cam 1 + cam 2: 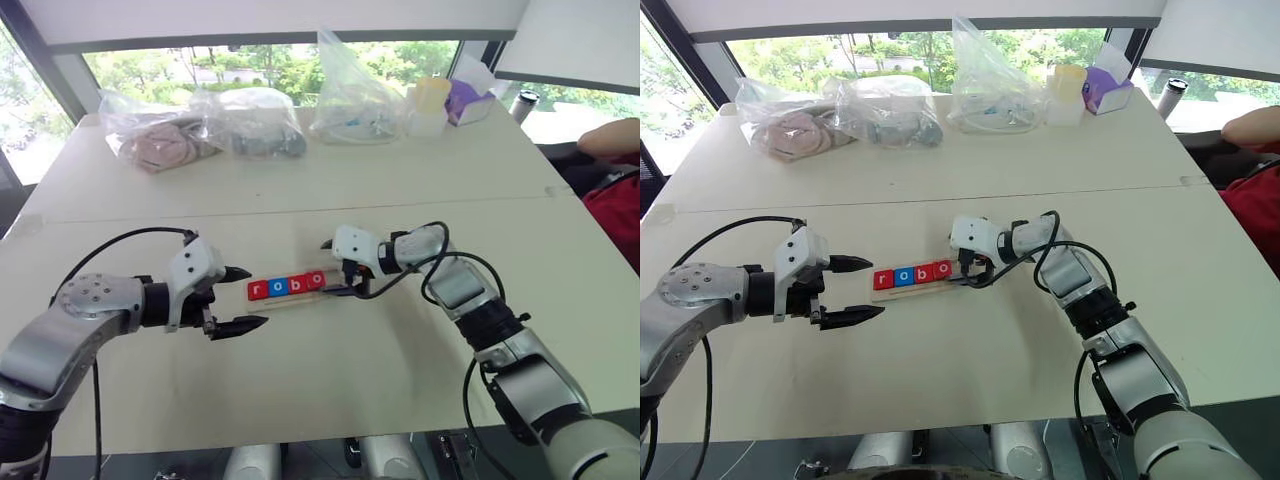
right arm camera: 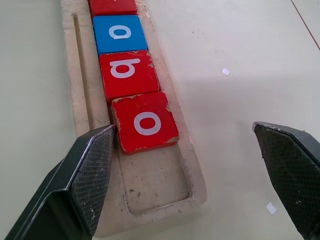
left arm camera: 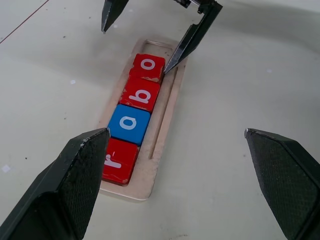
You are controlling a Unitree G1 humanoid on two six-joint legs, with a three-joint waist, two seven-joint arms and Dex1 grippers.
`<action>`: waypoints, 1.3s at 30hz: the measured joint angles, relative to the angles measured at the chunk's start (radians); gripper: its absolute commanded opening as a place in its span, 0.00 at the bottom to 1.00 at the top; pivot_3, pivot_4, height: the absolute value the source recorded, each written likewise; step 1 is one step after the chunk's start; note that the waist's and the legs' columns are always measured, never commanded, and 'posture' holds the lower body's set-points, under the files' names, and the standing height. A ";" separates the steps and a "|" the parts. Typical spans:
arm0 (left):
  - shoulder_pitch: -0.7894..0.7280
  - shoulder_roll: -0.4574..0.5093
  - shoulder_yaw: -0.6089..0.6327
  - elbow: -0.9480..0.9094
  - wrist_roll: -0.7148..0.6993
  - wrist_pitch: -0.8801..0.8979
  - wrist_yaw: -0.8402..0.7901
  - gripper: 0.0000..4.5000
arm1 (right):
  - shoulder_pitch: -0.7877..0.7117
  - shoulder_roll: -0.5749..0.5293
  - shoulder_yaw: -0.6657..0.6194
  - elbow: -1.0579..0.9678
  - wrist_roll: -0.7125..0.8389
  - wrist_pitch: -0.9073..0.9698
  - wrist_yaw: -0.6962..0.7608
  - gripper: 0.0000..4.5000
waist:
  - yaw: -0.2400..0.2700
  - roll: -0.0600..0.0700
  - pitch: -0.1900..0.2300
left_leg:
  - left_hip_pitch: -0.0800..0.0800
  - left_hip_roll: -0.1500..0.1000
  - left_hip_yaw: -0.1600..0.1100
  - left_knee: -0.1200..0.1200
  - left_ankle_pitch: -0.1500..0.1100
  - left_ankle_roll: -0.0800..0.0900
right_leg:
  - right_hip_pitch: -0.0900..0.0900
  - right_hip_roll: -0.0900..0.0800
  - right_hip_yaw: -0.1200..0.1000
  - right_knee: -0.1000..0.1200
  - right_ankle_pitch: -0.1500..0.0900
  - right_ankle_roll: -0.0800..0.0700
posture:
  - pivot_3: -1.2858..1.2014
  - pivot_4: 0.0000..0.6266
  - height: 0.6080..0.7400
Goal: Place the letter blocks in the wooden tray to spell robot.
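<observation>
We saw the wooden tray (image 2: pixel 195 185) lying flat on the pale worktop (image 1: pixel 330 370), between the two end effectors. Four letter blocks sat in it in a row: a red r block (image 3: pixel 119 161) at the end nearest the left end effector, then a blue o block (image 3: pixel 129 124), a red b block (image 3: pixel 141 95) and a red o block (image 2: pixel 145 121). The red o block lay slightly askew, tilted against its neighbour rather than square in the slot. Beyond it the last compartment of the tray was bare wood. A narrow groove ran along one long side of the tray beside the blocks.

The left end effector (image 1: pixel 240 300) hovered just off the r end of the tray, its two black fingers spread wide and gripping nothing. The right end effector (image 1: pixel 335 268) was at the opposite end, fingers likewise wide apart and empty, one fingertip (image 3: pixel 172 64) close beside the red o block.

At the far edge of the worktop, by the windows, we noted clear plastic bags (image 1: pixel 355 95) with soft contents, a pale cup (image 1: pixel 432 98) and a purple box (image 1: pixel 1108 92). A seam crossed the worktop behind the tray. A person's arm (image 1: pixel 610 140) showed at the right edge.
</observation>
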 measured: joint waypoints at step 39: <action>-0.346 -0.183 -0.183 0.160 0.035 -0.014 -0.005 1.00 | 0.265 0.146 -0.457 -0.397 0.125 0.727 -0.800 0.99 | -0.001 0.000 -0.001 | 0.000 -0.001 0.000 -0.001 0.000 0.000 | -0.001 0.001 0.001 0.000 0.000 0.000 | 0.52 0.24 1.00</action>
